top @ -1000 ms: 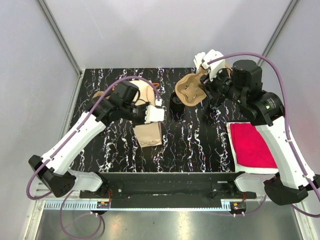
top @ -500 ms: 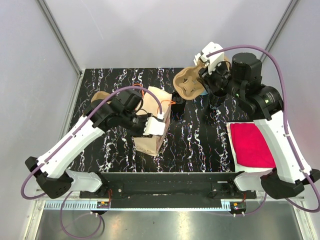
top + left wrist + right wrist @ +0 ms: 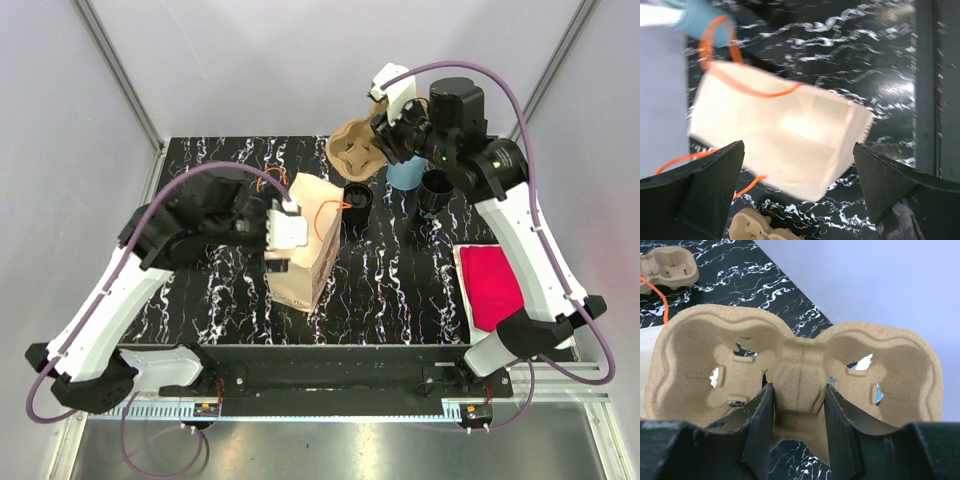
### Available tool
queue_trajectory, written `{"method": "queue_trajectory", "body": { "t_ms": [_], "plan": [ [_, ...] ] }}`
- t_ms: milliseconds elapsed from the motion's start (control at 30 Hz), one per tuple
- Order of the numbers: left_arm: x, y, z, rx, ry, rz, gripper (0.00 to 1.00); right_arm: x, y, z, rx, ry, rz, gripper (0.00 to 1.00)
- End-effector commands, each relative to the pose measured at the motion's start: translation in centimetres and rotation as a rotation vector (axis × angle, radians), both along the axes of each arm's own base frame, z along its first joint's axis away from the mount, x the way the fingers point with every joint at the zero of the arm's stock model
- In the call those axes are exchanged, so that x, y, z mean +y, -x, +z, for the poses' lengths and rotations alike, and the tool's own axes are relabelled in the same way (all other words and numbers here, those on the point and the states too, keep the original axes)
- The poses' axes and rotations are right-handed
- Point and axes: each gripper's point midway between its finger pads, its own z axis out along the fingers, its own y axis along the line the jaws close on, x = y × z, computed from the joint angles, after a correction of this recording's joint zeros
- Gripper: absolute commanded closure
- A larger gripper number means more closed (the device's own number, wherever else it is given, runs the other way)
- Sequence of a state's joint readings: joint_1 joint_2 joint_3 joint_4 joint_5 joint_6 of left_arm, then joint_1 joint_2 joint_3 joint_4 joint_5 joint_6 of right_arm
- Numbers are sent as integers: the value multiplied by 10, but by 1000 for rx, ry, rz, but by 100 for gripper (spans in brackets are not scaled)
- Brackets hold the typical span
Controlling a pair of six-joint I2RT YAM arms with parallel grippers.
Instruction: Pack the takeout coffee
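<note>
Two arms raised. Left gripper (image 3: 798, 146) is spread to full width and holds nothing. The paper bag (image 3: 780, 135) stands open on the table directly beneath it, not touching either finger. Right gripper (image 3: 799, 410) is roughly half closed, pinching the centre rib of the pulp cup carrier (image 3: 800, 360) and holding it in the air. Blue cup (image 3: 405, 176) and black cup (image 3: 436, 190) sit on the table below that hand.

The left arm (image 3: 110, 300) and right arm (image 3: 535, 250) wear white shells between black joint housings. A purple cable (image 3: 215, 167) loops along each. The left tool (image 3: 285, 232) has a white body and broad black fingers (image 3: 695, 190); the right tool (image 3: 797, 415) has black fingers too.
</note>
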State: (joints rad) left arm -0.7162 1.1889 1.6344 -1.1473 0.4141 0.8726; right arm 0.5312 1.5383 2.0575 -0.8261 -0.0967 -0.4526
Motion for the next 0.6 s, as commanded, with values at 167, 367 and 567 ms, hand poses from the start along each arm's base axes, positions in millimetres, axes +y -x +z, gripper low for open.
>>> {"method": "queue_trajectory", "body": {
  "t_ms": [167,367,567],
  "plan": [
    [51,-47,79,-213,283,366,1,55,14,-3,-20,63,137,64],
    [77,-76,77,-246,346,565,1,92,17,-17,-3,101,191,64],
    [99,-105,75,-254,432,737,1,115,18,-28,22,127,223,64]
  ]
}}
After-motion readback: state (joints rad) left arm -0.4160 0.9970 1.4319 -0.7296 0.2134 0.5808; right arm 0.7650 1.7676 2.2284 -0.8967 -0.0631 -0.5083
